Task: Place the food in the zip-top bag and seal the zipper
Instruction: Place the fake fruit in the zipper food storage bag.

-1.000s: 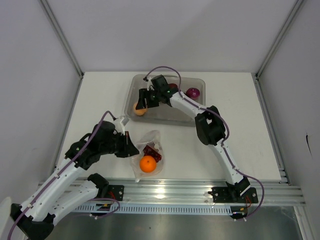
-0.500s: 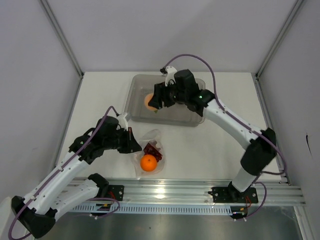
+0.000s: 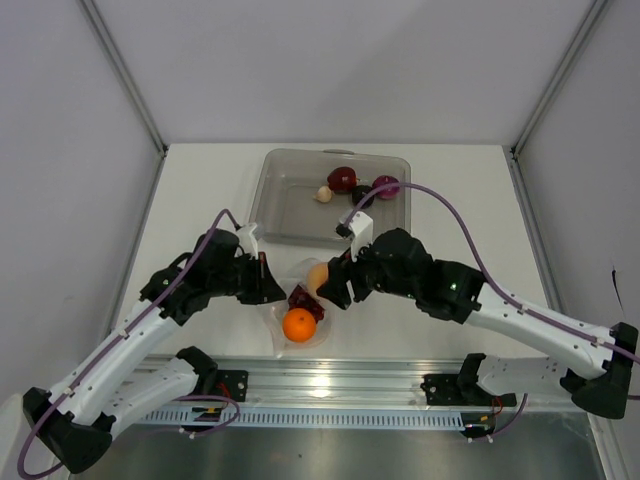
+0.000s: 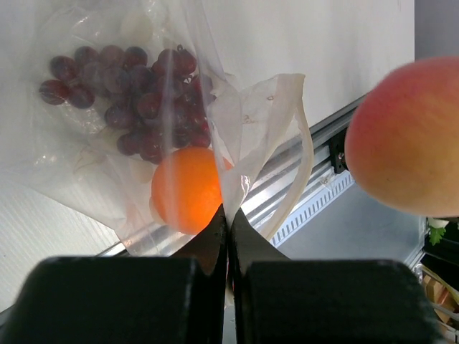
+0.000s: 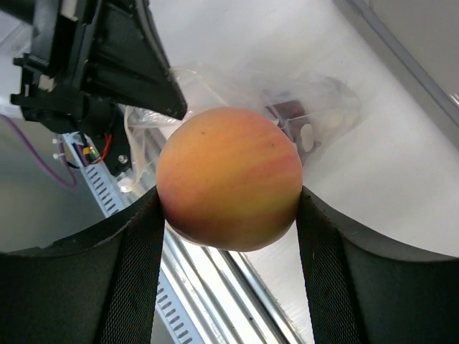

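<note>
Right fingers (image 5: 136, 272), clamped on the peach (image 3: 318, 274), have moved from tray (image 3: 285, 200) to zip-top bag (image 4: 269, 118) mouth; left fingers (image 4: 208, 240) pinch its rim. Command release next.

Left arm (image 3: 125, 345) and right arm (image 3: 530, 320) are each built of white tubular shells joined by bulky black joint housings, and each is seated on a black base block (image 3: 455, 386). A purple cable (image 3: 440, 198) runs in a loose loop along the outside of each arm. The left gripper (image 4: 227, 215) has smooth black fingers (image 4: 211, 240) tapering to thin points from a black block body. The right gripper (image 5: 229, 204) has broad black fingers faced with a fine woven-looking texture.
</note>
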Robot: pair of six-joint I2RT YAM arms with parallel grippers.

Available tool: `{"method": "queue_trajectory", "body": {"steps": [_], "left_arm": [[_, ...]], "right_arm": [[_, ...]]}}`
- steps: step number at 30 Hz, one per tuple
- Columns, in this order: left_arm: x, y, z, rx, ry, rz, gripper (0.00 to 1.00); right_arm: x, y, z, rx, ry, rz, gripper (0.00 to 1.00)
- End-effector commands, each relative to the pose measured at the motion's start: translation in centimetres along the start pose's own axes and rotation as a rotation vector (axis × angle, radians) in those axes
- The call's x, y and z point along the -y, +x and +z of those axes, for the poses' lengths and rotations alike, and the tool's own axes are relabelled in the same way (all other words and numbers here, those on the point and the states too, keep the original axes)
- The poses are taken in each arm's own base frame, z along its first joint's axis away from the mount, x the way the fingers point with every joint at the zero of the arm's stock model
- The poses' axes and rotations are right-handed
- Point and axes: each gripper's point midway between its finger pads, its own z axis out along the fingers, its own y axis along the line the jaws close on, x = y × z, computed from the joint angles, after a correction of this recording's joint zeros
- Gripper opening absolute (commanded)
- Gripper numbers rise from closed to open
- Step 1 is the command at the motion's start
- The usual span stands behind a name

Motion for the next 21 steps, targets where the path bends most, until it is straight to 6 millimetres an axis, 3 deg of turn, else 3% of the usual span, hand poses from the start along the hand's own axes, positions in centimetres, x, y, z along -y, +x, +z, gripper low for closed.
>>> {"method": "queue_trajectory", "body": {"steps": [1, 9, 21], "left_arm": [[1.9, -1.9, -0.9, 0.06, 0.063, 0.019, 0.01], [2.7, -1.7, -1.1, 0.046, 0.097, 0.011, 0.01], [2.7, -1.7, -1.0, 0.041, 0.099, 0.011, 0.01]], "right_arm": [[-0.4, 0.6, -0.5, 0.013, 0.003, 0.031, 0.21], [-1.9, 3.1, 2.3, -0.072, -0.068, 0.031, 0.22], [-3.2, 3.4, 4.8, -0.07, -0.113, 0.066, 0.24]]}}
